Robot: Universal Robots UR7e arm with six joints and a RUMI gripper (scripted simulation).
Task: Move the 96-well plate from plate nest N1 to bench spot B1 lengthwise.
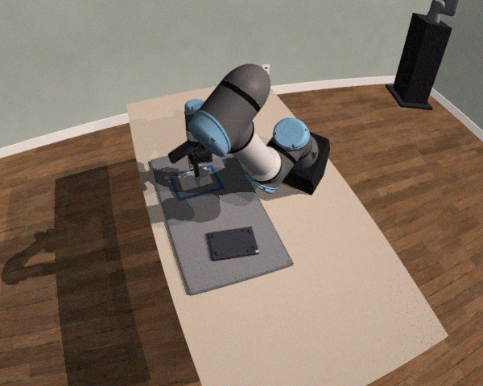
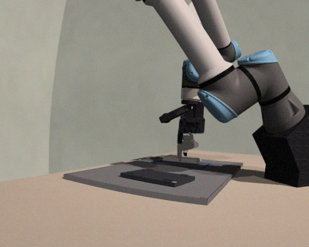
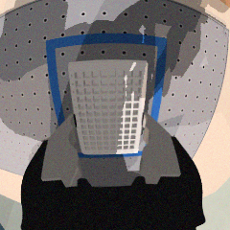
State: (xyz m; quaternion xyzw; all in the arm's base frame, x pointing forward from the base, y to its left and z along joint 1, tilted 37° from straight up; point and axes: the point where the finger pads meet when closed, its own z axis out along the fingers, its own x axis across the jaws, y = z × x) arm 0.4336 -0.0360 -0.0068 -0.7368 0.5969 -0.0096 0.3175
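Fingers are clamped on the plate [image 3: 109, 103], which I see low inside the blue outline [image 3: 52, 77]. If I release before it seats flat, it could skid over the tape.

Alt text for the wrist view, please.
The gripper grips a white 96-well plate, lengthwise within the blue taped outline on a grey perforated board; the outline shows past every plate edge.

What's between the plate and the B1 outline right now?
Nothing visible. The pincer is shut on the 96-well plate, which sits low over the blue taped outline, lengthwise within it.
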